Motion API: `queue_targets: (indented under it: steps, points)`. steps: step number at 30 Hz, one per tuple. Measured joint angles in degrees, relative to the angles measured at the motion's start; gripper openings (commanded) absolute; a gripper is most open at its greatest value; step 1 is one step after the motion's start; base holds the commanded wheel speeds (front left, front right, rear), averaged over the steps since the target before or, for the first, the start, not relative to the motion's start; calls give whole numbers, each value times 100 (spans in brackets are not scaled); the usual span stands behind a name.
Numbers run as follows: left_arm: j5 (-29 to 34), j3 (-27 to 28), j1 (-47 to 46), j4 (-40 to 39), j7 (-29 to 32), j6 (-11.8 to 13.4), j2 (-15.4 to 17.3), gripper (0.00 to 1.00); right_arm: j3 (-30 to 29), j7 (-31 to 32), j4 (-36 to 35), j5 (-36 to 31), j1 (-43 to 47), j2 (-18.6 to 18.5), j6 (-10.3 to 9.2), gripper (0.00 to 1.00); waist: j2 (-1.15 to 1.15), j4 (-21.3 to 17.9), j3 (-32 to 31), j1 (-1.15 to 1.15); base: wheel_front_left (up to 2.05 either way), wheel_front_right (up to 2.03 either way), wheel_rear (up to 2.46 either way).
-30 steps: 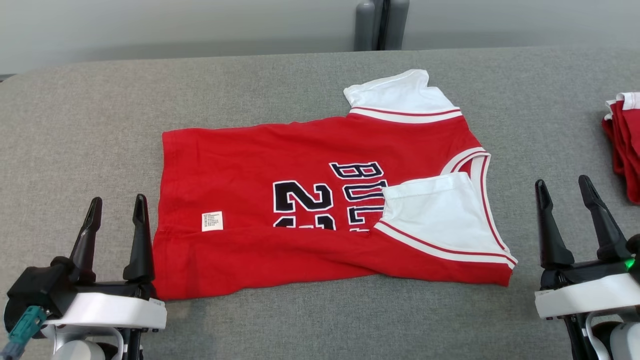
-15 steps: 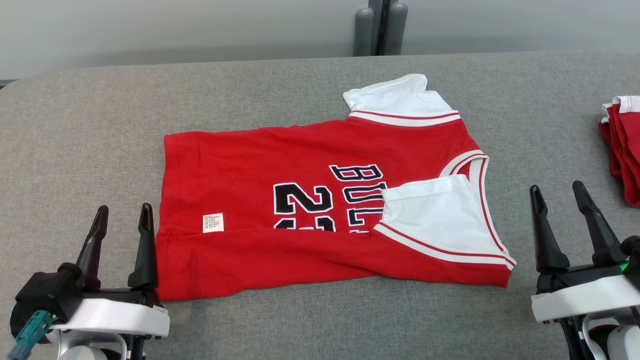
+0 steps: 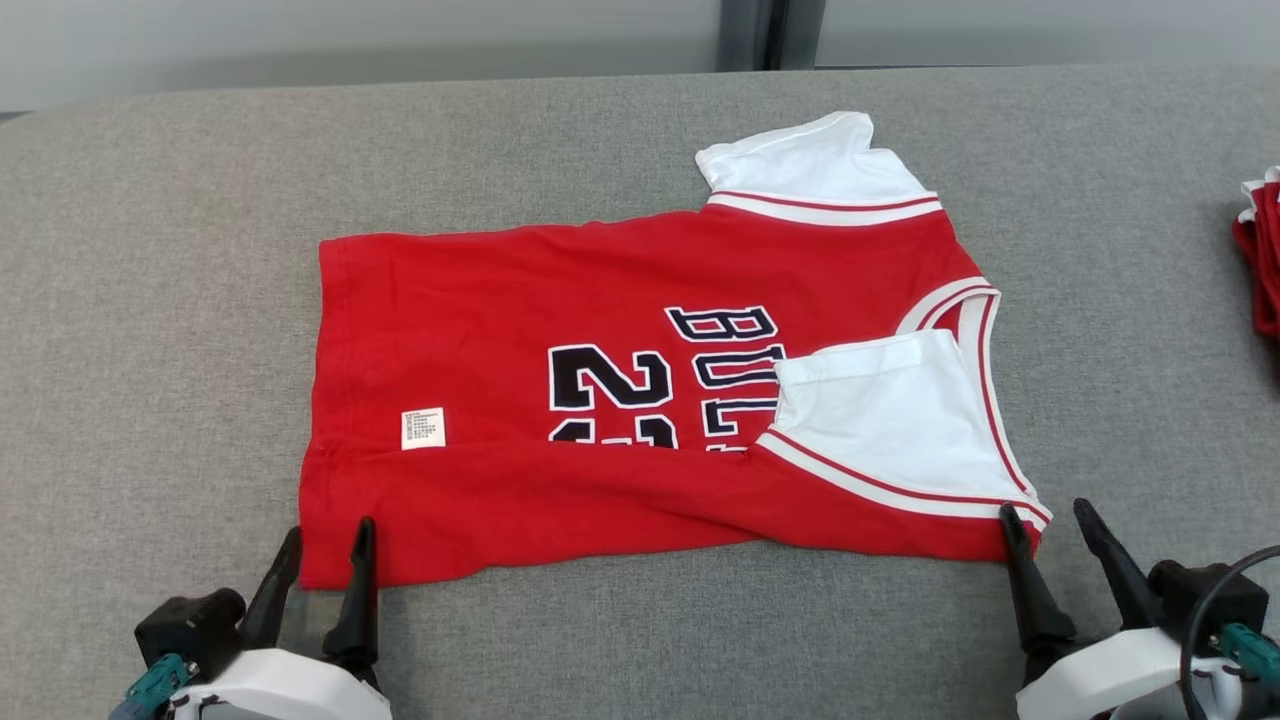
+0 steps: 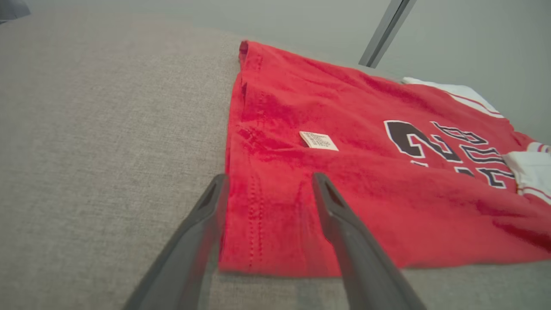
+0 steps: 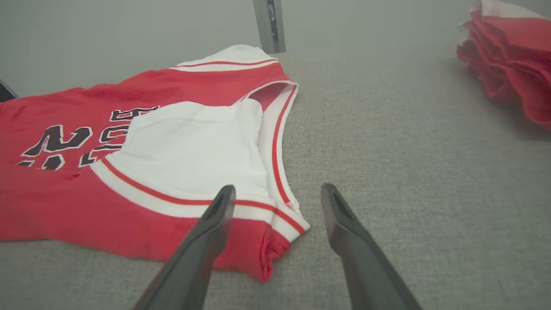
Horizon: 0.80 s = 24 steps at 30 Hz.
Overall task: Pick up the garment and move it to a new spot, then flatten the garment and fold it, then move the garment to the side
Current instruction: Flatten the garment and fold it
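The garment [image 3: 520, 300] is a red jersey with white sleeves and black lettering, lying flat on the grey table with its near edge folded over. My left gripper [image 3: 328, 532] is open at the garment's near left corner. In the left wrist view that corner of the garment [image 4: 275, 224] lies between the open left gripper's [image 4: 270, 176] fingers. My right gripper [image 3: 1047, 510] is open at the near right corner. In the right wrist view the garment's [image 5: 64, 206] striped corner sits between the open right gripper's [image 5: 279, 187] fingers.
A stack of red garments [image 3: 1262, 250] lies at the table's right edge, also seen in the right wrist view as a pile [image 5: 512, 60] at upper right. The grey cloth table [image 3: 150, 300] runs wide around the jersey. A dark post [image 3: 755, 35] stands behind the table.
Both grippers have dropped lower and moved inward, the left one rightward and the right one leftward, to the garment's near corners. The head view has shifted a little. The garment has not moved.
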Motion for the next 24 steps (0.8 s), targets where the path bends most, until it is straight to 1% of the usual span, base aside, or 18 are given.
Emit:
queue_targets:
  steps: [1,7,13,14,15,16,17,24]
  points:
    - [-49,-11,-1,102,37,-13,-29,100,32,-24,112,23,-12,19,0,100,0,-4,26,0,0,0,0]
    - [-376,-1,-122,590,236,-288,-63,100,110,-201,654,156,-290,92,0,100,0,-27,149,0,0,0,0]
    - [-615,-3,-349,808,510,-546,-13,100,268,-287,1011,325,-608,98,0,100,0,-40,241,0,0,0,0]
    - [-612,-24,-381,814,567,-581,16,49,321,-302,1096,398,-666,90,0,97,0,-38,254,0,0,0,0]
    - [-604,-35,-386,812,571,-603,31,14,337,-297,1154,474,-695,85,0,47,0,-33,253,0,0,0,0]
    - [-579,-46,-398,804,571,-598,53,0,338,-299,1178,508,-704,71,0,23,0,-25,251,0,0,0,0]
    - [-544,-56,-403,798,572,-566,83,0,319,-308,1192,533,-703,68,1,0,0,-15,248,0,0,0,0]
    - [-341,-165,-363,483,646,-501,285,0,277,-319,1116,702,-586,78,9,0,0,33,148,0,0,0,0]
